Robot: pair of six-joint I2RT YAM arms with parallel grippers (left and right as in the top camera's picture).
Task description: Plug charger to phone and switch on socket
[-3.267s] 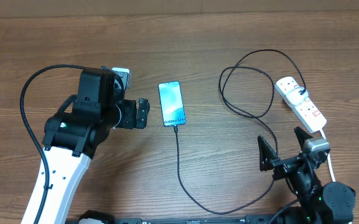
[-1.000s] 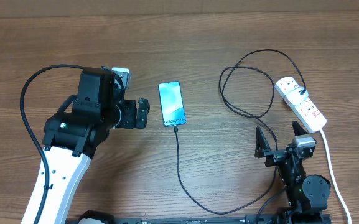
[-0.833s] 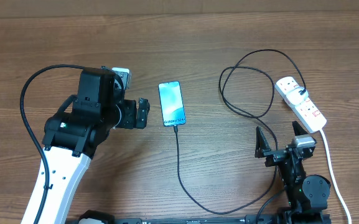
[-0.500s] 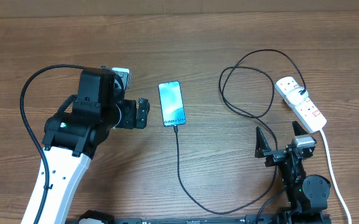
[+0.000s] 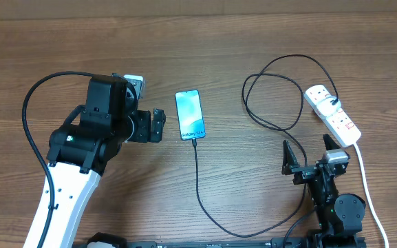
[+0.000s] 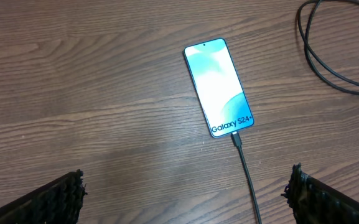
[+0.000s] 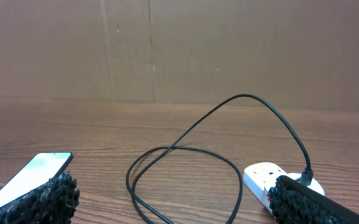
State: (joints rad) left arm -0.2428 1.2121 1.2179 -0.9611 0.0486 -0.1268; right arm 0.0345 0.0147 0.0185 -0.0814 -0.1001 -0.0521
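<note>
Overhead: the left gripper (image 5: pixel 158 125) stands spread and empty, with the phone (image 5: pixel 190 114) flat on the table (image 5: pixel 253 41) just ahead of its fingers, apart from them; the charger (image 5: pixel 198 179) meets the phone's lower edge and looks seated there; the right gripper (image 5: pixel 307 148) is also wide open with nothing in it, and the socket (image 5: pixel 332 115) lies just beyond and to its right, its white cord (image 5: pixel 367 186) running back past that side

Left wrist: the phone (image 6: pixel 219 87) lies ahead between the parted fingers (image 6: pixel 64 196), screen lit; the charger (image 6: pixel 244 165) leaves it straight toward the camera

Right wrist: the socket (image 7: pixel 272 177) sits just ahead of the right-hand finger (image 7: pixel 310 202), a white plug with a black cable (image 7: pixel 307 177) in it; the phone (image 7: pixel 33 174) lies off by the left-hand one

By my reading only the switch remains; the strip looks light and likely to skid on the wood, and its rocker is small and probably stiff, so press straight down with one fingertip rather than pushing sideways; the thin cable is limp, so keep clear of it
</note>
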